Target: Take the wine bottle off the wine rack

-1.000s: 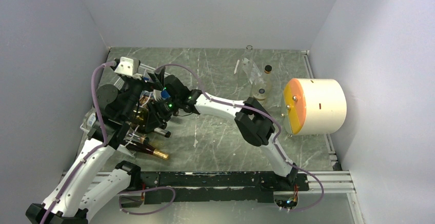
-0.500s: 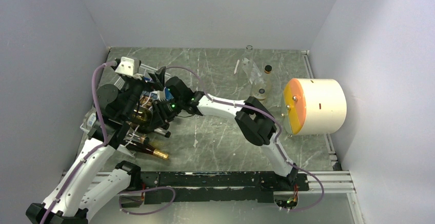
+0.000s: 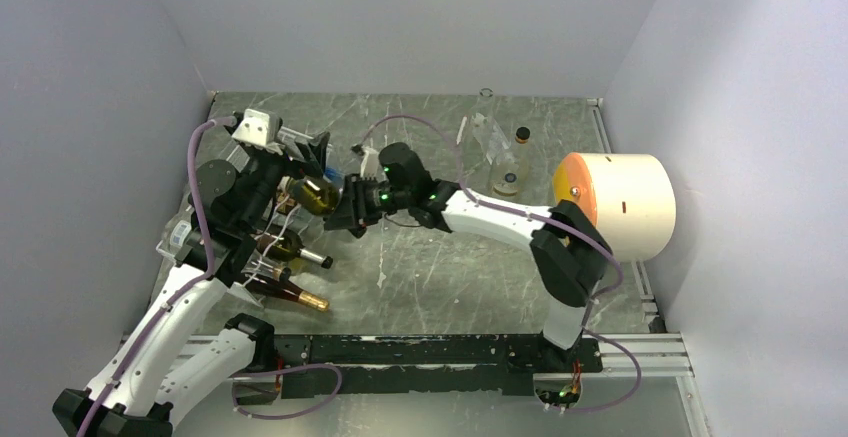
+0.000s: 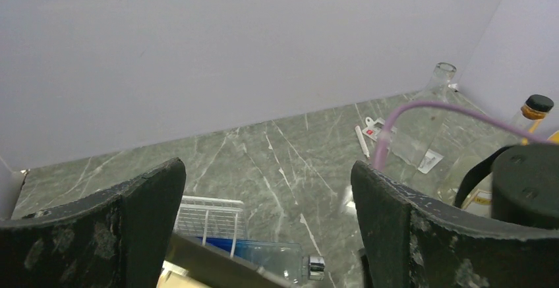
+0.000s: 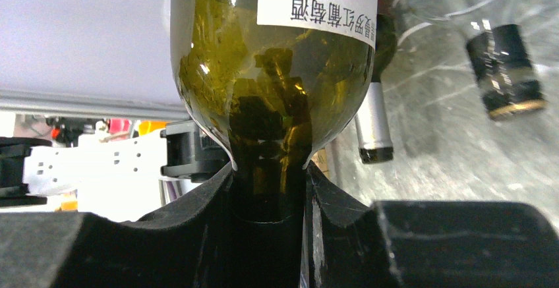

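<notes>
Right arm [image 3: 500, 222] is swinging its elbow out to the right since the earlier frame and pulling the green wine bottle [image 3: 318, 195] neck-first away from the wine rack [image 4: 209, 212]. Extraction is looking only partly done. The left arm [image 3: 180, 307] is covering the bottle's base, so I cannot tell whether it is touching the wire. The right arm is stretching low across the counter [image 3: 420, 277] toward the left side. The left arm is reaching up over the rack, with the left tool [image 4: 267, 196] gaping wide, gripping nothing and facing the back wall. Two other bottles [image 3: 295, 252] are lying in the rack's lower rows. The right tool [image 5: 270, 199] is clamping tight on the bottle's neck, just under the shoulder.
</notes>
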Robot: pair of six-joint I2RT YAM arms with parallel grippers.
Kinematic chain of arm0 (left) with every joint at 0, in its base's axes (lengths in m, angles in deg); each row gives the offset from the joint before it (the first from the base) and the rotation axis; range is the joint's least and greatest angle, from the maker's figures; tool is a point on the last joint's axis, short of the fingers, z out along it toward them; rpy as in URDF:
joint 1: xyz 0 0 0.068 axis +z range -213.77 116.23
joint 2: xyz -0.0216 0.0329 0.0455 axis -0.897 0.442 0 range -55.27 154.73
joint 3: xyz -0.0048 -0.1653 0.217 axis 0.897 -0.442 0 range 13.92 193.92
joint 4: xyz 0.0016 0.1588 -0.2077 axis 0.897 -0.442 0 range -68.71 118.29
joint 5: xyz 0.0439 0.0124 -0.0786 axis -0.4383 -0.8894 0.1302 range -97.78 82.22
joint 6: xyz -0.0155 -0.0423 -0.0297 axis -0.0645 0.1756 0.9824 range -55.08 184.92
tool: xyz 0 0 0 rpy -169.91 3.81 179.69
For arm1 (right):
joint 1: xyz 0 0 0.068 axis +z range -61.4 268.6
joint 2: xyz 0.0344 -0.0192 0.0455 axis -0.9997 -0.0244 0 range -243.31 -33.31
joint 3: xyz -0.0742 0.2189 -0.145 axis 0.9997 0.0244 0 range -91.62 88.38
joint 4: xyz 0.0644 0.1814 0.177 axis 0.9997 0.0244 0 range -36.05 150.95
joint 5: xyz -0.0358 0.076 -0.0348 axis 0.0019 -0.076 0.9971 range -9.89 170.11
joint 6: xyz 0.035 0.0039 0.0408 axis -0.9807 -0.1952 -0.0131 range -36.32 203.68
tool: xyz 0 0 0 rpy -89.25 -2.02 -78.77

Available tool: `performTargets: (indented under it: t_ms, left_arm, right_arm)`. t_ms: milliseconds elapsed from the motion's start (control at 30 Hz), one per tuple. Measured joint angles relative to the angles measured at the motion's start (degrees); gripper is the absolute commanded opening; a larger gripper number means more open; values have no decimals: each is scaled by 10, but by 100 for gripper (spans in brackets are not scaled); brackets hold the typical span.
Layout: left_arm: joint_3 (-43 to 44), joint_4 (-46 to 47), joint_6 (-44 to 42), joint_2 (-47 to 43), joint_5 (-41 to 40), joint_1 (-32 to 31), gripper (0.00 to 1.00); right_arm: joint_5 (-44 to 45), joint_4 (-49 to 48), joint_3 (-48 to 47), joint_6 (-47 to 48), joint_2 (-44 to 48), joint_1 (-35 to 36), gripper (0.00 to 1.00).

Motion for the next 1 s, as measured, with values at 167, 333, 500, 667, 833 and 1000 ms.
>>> performTargets:
  t_ms: [167,333,500,667,833,1000]
  left_arm:
    - [0,0,0,5,26,0,99]
    - [0,7,0,18,88,1,99]
    - [0,32,3,50,207,2,99]
    - [-6,90,11,97,353,-10,99]
    - [-26,90,-52,115,390,-99,99]
    - [-43,51,-180,113,325,-243,98]
  right_arm:
    - [26,1,68,-2,82,-41,0]
    - [62,60,131,17,174,-80,0]
    - [98,156,157,54,252,-96,0]
    - [147,284,150,111,315,-94,0]
    - [196,423,117,158,351,-96,0]
    - [200,514,94,192,366,-97,0]
